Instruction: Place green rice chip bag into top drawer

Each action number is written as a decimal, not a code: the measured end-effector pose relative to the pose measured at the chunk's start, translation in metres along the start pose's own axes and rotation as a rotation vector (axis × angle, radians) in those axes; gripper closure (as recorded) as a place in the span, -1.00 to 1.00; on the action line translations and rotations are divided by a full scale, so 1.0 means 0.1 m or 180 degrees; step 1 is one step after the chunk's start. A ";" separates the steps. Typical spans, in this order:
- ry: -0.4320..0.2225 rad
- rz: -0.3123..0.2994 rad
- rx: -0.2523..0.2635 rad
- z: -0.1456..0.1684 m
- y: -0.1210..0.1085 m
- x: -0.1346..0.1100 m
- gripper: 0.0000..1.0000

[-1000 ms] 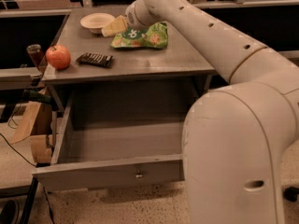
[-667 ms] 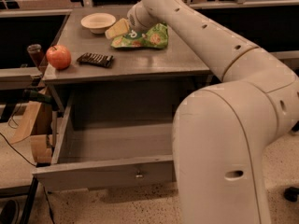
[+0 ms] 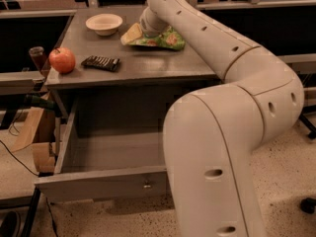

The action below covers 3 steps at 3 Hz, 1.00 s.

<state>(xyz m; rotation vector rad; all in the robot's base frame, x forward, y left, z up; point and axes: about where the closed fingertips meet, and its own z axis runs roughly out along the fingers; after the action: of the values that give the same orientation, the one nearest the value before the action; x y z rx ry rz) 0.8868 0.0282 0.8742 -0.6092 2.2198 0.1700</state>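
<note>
My hand (image 3: 147, 28) is down on the bag (image 3: 167, 39) on the bench (image 3: 148, 67); whether it grips, I cannot tell. Next, I lift and carry it to the open drawer (image 3: 98, 184).

Your gripper (image 3: 147, 29) is down at the green rice chip bag (image 3: 167, 39) on the table (image 3: 148, 65), with the top drawer (image 3: 98, 184) standing open below.
Your arm (image 3: 232, 107) arches from the lower right up and over to the bag's left end, and its wrist mostly hides the gripper. A white bowl (image 3: 103, 22) stands just left of the bag. A red apple (image 3: 62, 60) and a dark striped snack bar (image 3: 101, 62) lie near the table's left front edge. The drawer's front panel carries a small metal pull (image 3: 146, 185).
</note>
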 end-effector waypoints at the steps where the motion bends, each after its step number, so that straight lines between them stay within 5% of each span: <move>1: 0.0178 -0.0052 0.0127 0.08 -0.06 0.06 -1.00; 3: 0.0274 -0.0223 0.0055 0.12 0.01 0.05 -0.21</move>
<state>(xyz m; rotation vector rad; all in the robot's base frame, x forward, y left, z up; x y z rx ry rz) 0.8914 0.0308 0.8624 -0.6954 2.2764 0.0902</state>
